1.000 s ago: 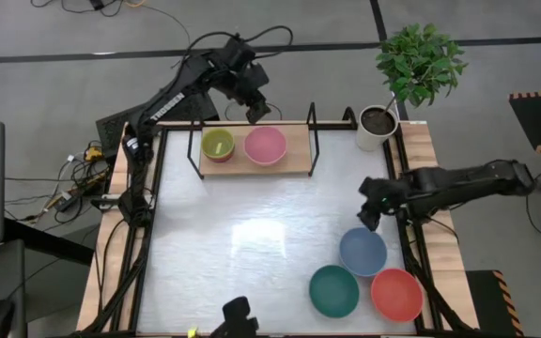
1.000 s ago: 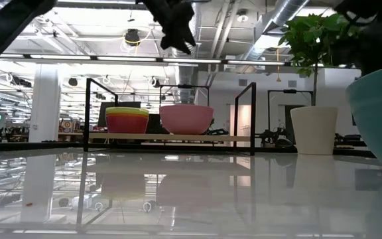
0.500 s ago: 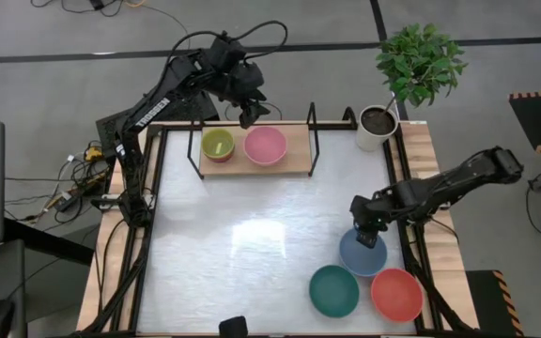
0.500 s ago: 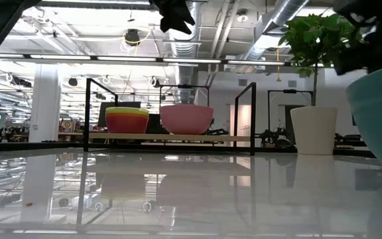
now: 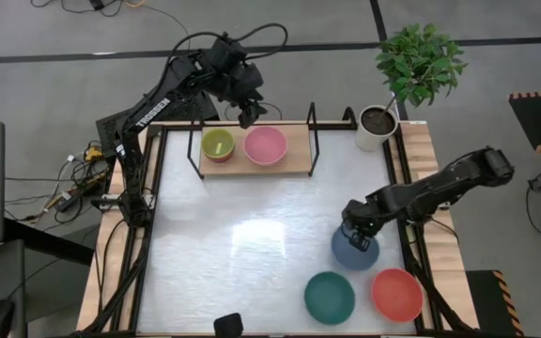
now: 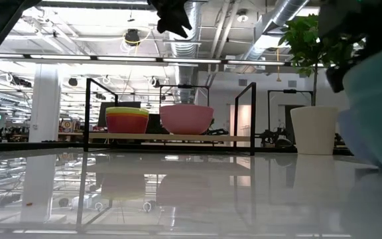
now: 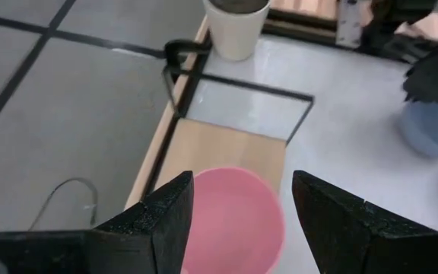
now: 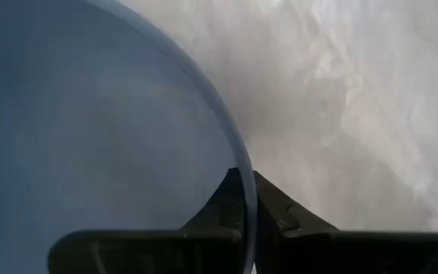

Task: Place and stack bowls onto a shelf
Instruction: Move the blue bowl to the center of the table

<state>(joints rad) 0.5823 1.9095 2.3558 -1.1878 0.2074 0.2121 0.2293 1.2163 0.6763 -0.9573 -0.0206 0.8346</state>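
Bowls first, counted up: five separate spots can be seen from above, but the low view shows a little stack on the shelf point(image 5: 299, 161), so more than five are there. On the shelf's left part a small stack point(image 6: 127, 120) is sat, with a lime-green bowl point(image 5: 218, 145) on top, yellow under it and red lowest as seen from the side; whether anything else is nested inside can't be told. Just to its right, on the same board, one pink bowl point(image 5: 265, 145) is stood, empty. The other three are down at the near right of the table point(image 5: 242, 235): a blue bowl point(image 5: 350, 252), a teal bowl point(image 5: 330, 297) nearer and to its left, and a larger red bowl point(image 5: 396, 294) at the near right corner. All three look empty.

Arms: the right one is stretched in from the right edge, bent low over the table, and the right gripper point(image 5: 361, 240) is pinched closed on the blue bowl's rim, one finger inside and one outside, as seen in the right wrist view. The left arm is folded up past the far edge, with the left gripper point(image 5: 249, 114) held in the air just beyond the shelf above the pink bowl, fingers spread apart, nothing between them.

One white plant pot point(image 5: 377, 127) with a leafy plant is parked at the far right corner.
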